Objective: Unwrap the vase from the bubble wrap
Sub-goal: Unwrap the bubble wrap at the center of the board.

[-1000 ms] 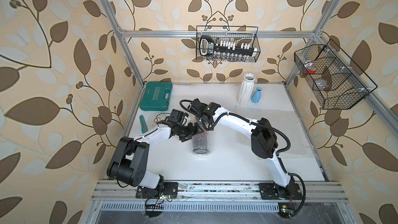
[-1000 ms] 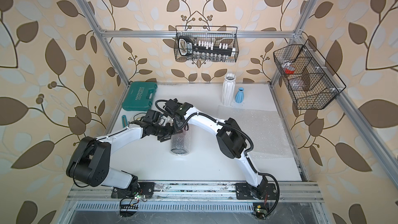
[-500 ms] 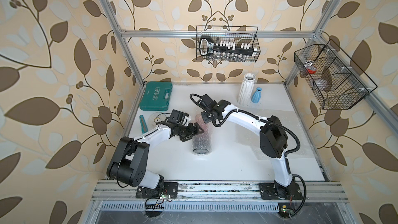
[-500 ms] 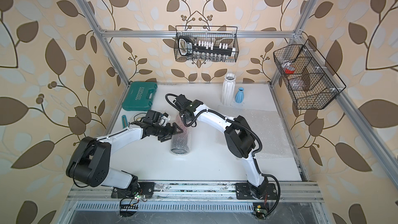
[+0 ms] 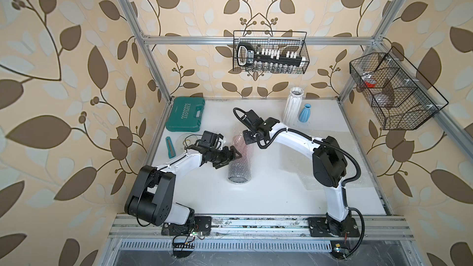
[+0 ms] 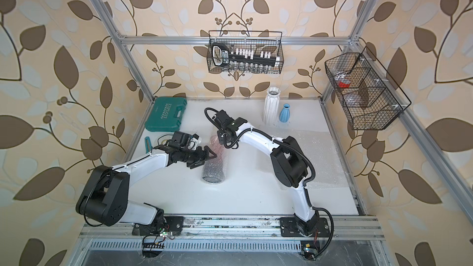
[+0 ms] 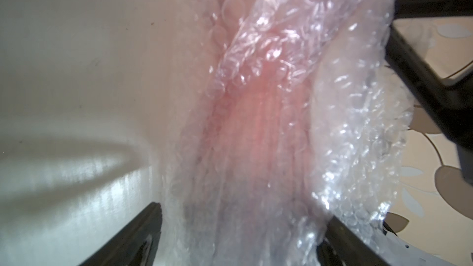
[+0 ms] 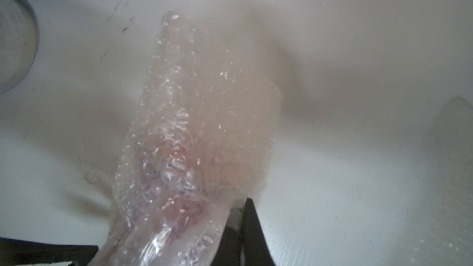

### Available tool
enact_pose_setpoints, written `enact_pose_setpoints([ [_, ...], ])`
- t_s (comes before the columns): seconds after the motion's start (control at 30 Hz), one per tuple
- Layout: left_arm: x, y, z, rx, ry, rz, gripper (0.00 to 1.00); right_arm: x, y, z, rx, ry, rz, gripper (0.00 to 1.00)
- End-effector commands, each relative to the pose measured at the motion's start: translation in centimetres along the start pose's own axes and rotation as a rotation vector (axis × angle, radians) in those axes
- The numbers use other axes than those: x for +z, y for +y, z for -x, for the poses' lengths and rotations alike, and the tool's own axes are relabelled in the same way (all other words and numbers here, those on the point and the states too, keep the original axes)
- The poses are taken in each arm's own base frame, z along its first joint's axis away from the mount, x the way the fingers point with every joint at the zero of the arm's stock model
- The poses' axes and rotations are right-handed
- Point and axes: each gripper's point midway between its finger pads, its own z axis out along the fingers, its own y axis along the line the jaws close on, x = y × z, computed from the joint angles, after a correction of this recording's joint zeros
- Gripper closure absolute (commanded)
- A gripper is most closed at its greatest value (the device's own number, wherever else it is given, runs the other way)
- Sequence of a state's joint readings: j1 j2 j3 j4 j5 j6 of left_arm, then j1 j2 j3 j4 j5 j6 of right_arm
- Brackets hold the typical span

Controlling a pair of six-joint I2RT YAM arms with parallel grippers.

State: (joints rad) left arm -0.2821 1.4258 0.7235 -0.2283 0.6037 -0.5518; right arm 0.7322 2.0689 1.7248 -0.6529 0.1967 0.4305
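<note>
Since one second ago the right arm (image 5: 294, 136) has pulled to the right, away from above the left tool (image 5: 231, 158); the left arm (image 5: 184, 162) has stayed almost in place. Nearest, the bench (image 5: 268, 200) is bare between the two arm bases, with free room up to the near rail (image 5: 256, 222). Further in, the bubble wrap (image 5: 239, 168) lies at the middle as a rolled tube, pointing near to far, and its near end shows a dark round opening. It is clear and bubbled, grey at the near part, and the pink vase (image 7: 256, 129) shows through toward the far end. The left tool is open, its jaws on both sides of the tube. The right tool (image 5: 248, 137) is closed, pinching the wrap at its far end. A loose sheet (image 5: 332, 159) covers the right side of the bench up to the edge. By the left edge lie a cutter (image 5: 170, 147) and, farther, a green case (image 5: 185, 113). Far right stand a white vase (image 5: 293, 107) and a blue vase (image 5: 305, 112).
</note>
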Motion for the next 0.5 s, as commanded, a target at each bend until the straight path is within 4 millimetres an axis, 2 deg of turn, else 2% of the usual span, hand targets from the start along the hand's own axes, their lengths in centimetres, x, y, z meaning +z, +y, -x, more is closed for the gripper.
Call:
enact_pose_setpoints([
  [0.0,0.1,2.4,-2.3,-0.049,0.056,0.09,0.12,-1.4,-2.1,2.7,0.081,-0.097,-0.024,1.0],
  [0.1,0.0,2.5,-2.4,-0.05,0.056,0.09,0.13,-1.5,-1.9,2.6,0.094,-0.096,-0.008,1.0],
  [0.13,0.0,2.5,-2.4,-0.049,0.055,0.089,0.12,-1.3,-2.8,2.8,0.111,-0.093,-0.011,1.0],
  [0.4,0.0,2.2,-2.4,-0.047,0.058,0.079,0.12,-1.2,-3.5,1.9,0.146,-0.07,0.029,1.0],
  [0.43,0.0,2.2,-2.4,-0.047,0.058,0.075,0.12,-1.4,-3.4,1.7,0.149,-0.068,0.039,0.98],
  [0.47,-0.1,2.0,-2.4,-0.044,0.057,0.07,0.12,-1.5,-3.3,1.5,0.152,-0.065,0.054,0.92],
])
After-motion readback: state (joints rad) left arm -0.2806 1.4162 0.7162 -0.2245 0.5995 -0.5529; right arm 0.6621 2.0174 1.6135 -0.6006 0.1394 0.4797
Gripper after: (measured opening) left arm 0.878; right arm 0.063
